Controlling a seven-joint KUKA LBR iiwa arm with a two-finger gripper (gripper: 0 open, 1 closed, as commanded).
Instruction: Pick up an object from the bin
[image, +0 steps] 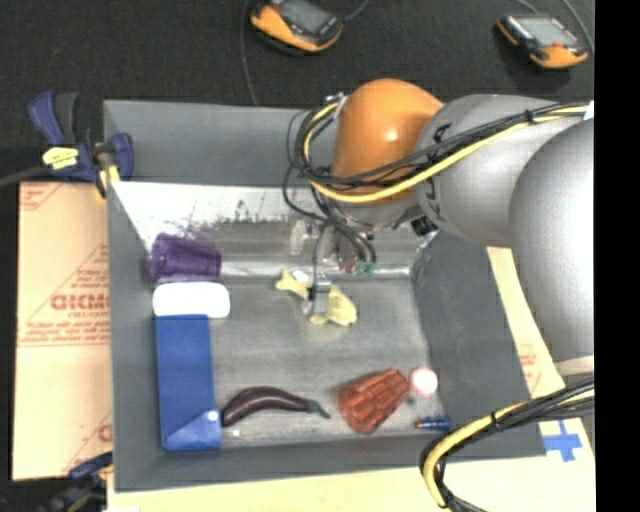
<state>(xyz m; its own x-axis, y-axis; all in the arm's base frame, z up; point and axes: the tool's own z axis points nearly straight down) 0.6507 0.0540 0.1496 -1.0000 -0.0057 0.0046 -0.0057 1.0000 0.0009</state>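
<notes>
The gripper (319, 292) is hanging low near the middle of the bin (262, 345), towards its back wall, right over a pale yellow crumpled thing (340, 311) that is lying on the bin's floor. Whether the jaws are open or closed I cannot tell. The piece is looking soft and flat, so the grasp is probably calling for a straight descent onto its thickest fold and a firm closing before any lift. The purple cup (185, 258) is lying well apart, by the back left corner.
</notes>
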